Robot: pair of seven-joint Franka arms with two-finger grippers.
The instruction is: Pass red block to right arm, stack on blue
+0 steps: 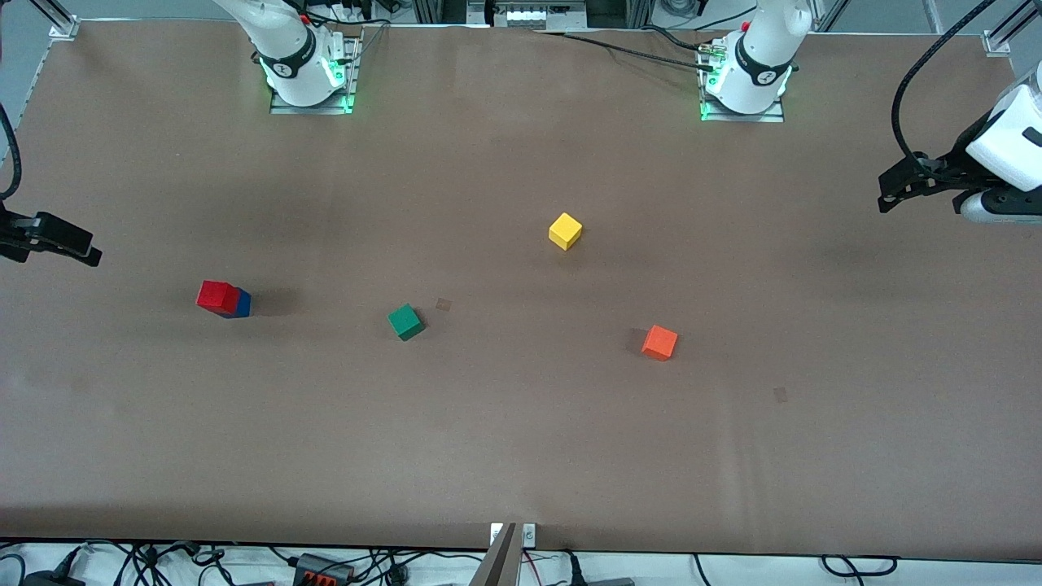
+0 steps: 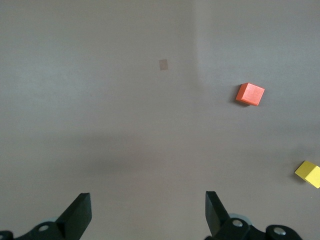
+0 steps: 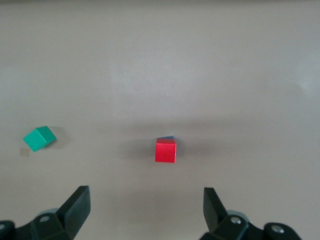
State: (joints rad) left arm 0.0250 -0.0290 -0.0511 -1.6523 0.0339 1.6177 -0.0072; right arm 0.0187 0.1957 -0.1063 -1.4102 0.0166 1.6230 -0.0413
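The red block (image 1: pixel 216 296) sits on top of the blue block (image 1: pixel 243 303) toward the right arm's end of the table. In the right wrist view the red block (image 3: pixel 165 151) hides all but a sliver of the blue block (image 3: pixel 169 137). My right gripper (image 1: pixel 77 251) is open and empty, up in the air by the table's edge at the right arm's end, apart from the stack; it also shows in the right wrist view (image 3: pixel 146 201). My left gripper (image 1: pixel 889 194) is open and empty, raised over the left arm's end of the table; it also shows in the left wrist view (image 2: pixel 148 206).
A green cube (image 1: pixel 405 321) lies beside the stack toward the middle. A yellow cube (image 1: pixel 565 231) and an orange cube (image 1: pixel 659 343) lie past the middle toward the left arm's end. The arms' bases stand along the table's back edge.
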